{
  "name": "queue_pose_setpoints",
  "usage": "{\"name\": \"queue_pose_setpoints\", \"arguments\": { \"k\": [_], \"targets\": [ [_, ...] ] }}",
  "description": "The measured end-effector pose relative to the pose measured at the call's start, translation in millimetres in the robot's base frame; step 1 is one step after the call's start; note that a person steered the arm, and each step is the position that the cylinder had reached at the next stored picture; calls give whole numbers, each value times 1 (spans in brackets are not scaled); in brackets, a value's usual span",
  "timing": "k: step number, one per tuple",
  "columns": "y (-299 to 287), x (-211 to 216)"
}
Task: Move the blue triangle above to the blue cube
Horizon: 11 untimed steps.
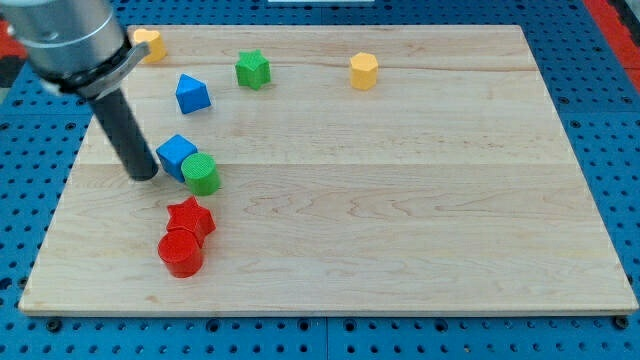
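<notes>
1. The blue triangle [192, 93] is seen at the wooden board's [400, 200] upper left, its peak turned toward the view's top; no long axis can be made out.
2. The blue cube [177, 155] is placed below it, well apart, touched by the green cylinder [202, 174].
3. My tip [144, 176] is set just left of the blue cube; contact cannot be told. Nothing is held, no fingers being fitted.
4. The yellow block [150, 44] is partly hidden by the arm.
5. The red star [190, 217] is overlapped by the red cylinder [181, 252].
</notes>
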State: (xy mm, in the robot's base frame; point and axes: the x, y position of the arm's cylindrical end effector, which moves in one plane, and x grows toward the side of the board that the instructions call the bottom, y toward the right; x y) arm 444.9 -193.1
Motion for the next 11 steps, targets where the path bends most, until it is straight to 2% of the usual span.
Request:
{"name": "queue_pose_setpoints", "arguments": {
  "k": [3, 4, 5, 6, 8, 9, 10, 11],
  "targets": [
    [129, -27],
    [42, -20],
    [-23, -47],
    [-41, -71],
    [-32, -116],
    [-21, -120],
    [27, -99],
    [98, -99]
  ]
}}
